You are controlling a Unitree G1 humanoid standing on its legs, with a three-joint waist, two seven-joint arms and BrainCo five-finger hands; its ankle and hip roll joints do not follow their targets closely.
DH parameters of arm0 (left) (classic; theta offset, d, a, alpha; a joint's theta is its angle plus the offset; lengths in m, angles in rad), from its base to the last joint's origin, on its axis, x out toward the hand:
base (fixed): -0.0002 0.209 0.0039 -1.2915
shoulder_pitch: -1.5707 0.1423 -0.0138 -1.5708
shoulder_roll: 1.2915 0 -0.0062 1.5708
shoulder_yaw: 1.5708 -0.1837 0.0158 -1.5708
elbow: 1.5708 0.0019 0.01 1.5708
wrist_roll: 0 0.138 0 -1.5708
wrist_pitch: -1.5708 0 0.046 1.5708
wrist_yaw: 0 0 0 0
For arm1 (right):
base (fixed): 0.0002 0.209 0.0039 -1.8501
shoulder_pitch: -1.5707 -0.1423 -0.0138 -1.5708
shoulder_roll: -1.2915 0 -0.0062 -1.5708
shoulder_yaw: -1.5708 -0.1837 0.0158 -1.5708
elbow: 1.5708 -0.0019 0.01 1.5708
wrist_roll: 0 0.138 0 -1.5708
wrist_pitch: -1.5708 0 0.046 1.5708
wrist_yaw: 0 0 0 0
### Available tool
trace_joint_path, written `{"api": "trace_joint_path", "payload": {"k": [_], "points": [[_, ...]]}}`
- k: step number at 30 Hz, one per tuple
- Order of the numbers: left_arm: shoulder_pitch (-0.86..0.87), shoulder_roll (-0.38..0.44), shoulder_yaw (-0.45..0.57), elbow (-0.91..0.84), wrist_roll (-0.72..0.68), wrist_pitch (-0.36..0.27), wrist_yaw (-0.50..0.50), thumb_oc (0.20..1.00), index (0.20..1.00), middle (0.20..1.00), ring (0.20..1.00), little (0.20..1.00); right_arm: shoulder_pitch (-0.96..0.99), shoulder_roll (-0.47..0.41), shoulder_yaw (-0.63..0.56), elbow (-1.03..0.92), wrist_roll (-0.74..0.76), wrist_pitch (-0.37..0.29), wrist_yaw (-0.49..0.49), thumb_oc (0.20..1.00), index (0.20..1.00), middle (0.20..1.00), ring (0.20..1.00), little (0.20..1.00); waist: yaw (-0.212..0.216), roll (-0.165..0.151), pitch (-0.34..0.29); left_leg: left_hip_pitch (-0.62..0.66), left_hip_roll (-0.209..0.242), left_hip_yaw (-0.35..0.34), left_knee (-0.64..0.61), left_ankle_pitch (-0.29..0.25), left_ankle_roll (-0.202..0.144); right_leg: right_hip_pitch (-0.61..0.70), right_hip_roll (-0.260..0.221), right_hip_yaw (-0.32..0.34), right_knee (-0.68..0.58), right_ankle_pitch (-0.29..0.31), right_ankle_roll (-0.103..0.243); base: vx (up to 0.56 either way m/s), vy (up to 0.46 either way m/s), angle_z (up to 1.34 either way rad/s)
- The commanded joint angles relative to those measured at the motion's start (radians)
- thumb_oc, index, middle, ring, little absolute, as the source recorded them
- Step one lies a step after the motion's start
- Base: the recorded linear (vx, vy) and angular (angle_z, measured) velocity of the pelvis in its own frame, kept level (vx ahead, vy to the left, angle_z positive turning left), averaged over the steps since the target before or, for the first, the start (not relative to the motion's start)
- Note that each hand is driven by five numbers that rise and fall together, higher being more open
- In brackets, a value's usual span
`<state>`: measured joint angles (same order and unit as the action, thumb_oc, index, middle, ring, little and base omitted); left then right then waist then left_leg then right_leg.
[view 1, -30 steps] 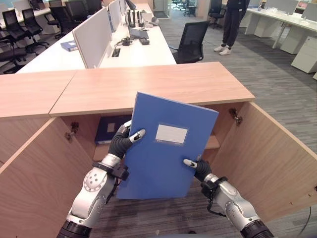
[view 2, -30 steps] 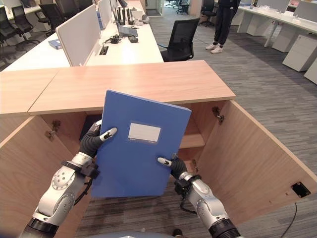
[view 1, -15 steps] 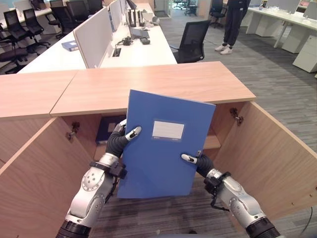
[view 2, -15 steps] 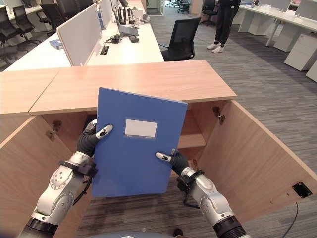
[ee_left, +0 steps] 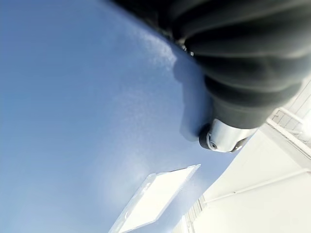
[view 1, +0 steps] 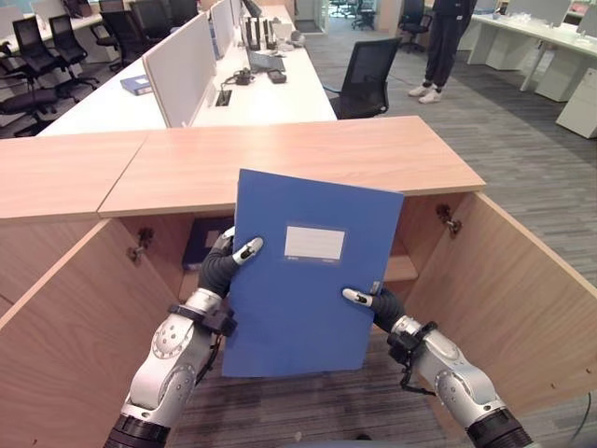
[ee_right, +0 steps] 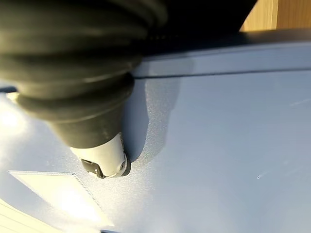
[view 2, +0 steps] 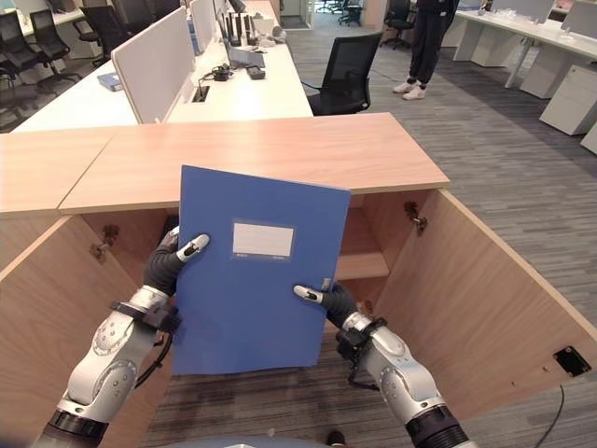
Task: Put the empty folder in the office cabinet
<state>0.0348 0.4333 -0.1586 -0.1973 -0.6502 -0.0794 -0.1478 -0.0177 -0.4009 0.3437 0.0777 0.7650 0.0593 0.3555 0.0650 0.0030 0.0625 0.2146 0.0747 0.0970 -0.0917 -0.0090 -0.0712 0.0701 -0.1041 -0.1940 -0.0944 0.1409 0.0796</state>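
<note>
A blue folder [view 1: 308, 271] with a white label stands upright in front of the open wooden cabinet [view 1: 289, 159], held between both hands. My left hand [view 1: 222, 267] pinches its left edge, thumb on the front face. My right hand [view 1: 378, 306] grips the lower right edge, thumb on the front too. In the left wrist view the thumb [ee_left: 221, 137] presses the blue cover [ee_left: 87, 111]; the right wrist view shows the same with its thumb [ee_right: 104, 158] on the folder [ee_right: 218, 145]. The fingers behind the folder are hidden.
The cabinet doors stand open on the left [view 1: 65, 317] and right [view 1: 513, 289]. A dark blue folder [view 1: 207, 238] lies on the shelf inside. Beyond are white desks [view 1: 224, 89], a black office chair [view 1: 364, 79] and a person's legs [view 1: 438, 47].
The folder has turned more upright and shifted slightly left and up, with both hands still holding it. The camera has shifted a little.
</note>
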Motion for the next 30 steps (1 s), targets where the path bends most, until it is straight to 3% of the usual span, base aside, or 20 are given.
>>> {"api": "trace_joint_path", "payload": {"k": [1,2,8,14,18,21,30], "points": [[-0.073,0.003,-0.042,-0.033,0.028,-0.036,-0.088,0.46,0.46,0.46,0.46,0.46,-0.108,0.047,0.056,-0.118,0.027,0.006,0.126,0.2,0.2,0.2,0.2,0.2,-0.003,-0.021,0.0,-0.048,0.01,-0.043,0.004,-0.034,-0.004,0.082,-0.055,0.015,0.04,-0.143,0.079,0.0,0.0,0.0],[-0.05,0.003,-0.02,-0.015,0.052,-0.038,-0.082,1.0,1.0,1.0,1.0,1.0,-0.087,0.046,0.041,-0.114,0.021,0.006,0.127,0.2,0.2,0.2,0.2,0.2,-0.003,-0.021,0.0,-0.049,0.01,-0.043,0.004,-0.034,-0.006,0.083,-0.054,0.013,0.039,-0.143,0.079,0.0,0.0,0.0],[0.018,0.021,0.042,0.048,0.149,-0.034,-0.067,1.0,1.0,1.0,1.0,1.0,-0.009,0.046,-0.028,-0.053,-0.021,0.003,0.1,0.2,0.2,0.2,0.2,0.2,-0.004,-0.018,0.004,-0.053,0.012,-0.045,0.004,-0.031,-0.01,0.08,-0.051,0.01,0.037,-0.143,0.077,0.0,0.0,0.0],[0.14,0.016,0.13,0.244,0.276,-0.027,-0.039,1.0,1.0,1.0,1.0,1.0,0.138,0.08,-0.204,0.125,-0.102,-0.016,-0.001,0.2,0.2,0.2,0.2,0.2,-0.016,-0.004,0.012,-0.056,0.023,-0.042,0.004,-0.028,-0.017,0.072,-0.041,0.009,0.04,-0.152,0.073,0.01,-0.034,0.0],[0.171,0.007,0.136,0.343,0.342,-0.023,-0.028,1.0,1.0,1.0,1.0,1.0,0.176,0.097,-0.266,0.196,-0.134,-0.021,-0.043,0.2,0.2,0.2,0.2,0.2,-0.026,0.005,0.011,-0.056,0.029,-0.042,0.004,-0.026,-0.022,0.072,-0.034,0.011,0.04,-0.158,0.069,0.03,-0.06,0.0],[0.172,-0.01,0.104,0.511,0.433,-0.018,-0.016,1.0,1.0,1.0,1.0,1.0,0.187,0.12,-0.301,0.283,-0.116,-0.035,-0.076,0.2,0.2,0.2,0.2,0.2,-0.034,0.018,0.015,-0.055,0.041,-0.041,0.004,-0.02,-0.029,0.067,-0.025,0.016,0.044,-0.166,0.065,0.03,-0.083,-0.02],[0.096,-0.068,0.049,0.83,0.486,-0.025,0.056,1.0,1.0,1.0,1.0,1.0,0.176,0.142,-0.312,0.402,-0.067,-0.079,-0.136,0.2,0.2,0.2,0.2,0.2,-0.052,0.038,0.03,-0.055,0.08,-0.036,0.014,0.003,-0.054,0.05,0.011,0.034,0.073,-0.2,0.038,0.03,-0.081,-0.02]]}}
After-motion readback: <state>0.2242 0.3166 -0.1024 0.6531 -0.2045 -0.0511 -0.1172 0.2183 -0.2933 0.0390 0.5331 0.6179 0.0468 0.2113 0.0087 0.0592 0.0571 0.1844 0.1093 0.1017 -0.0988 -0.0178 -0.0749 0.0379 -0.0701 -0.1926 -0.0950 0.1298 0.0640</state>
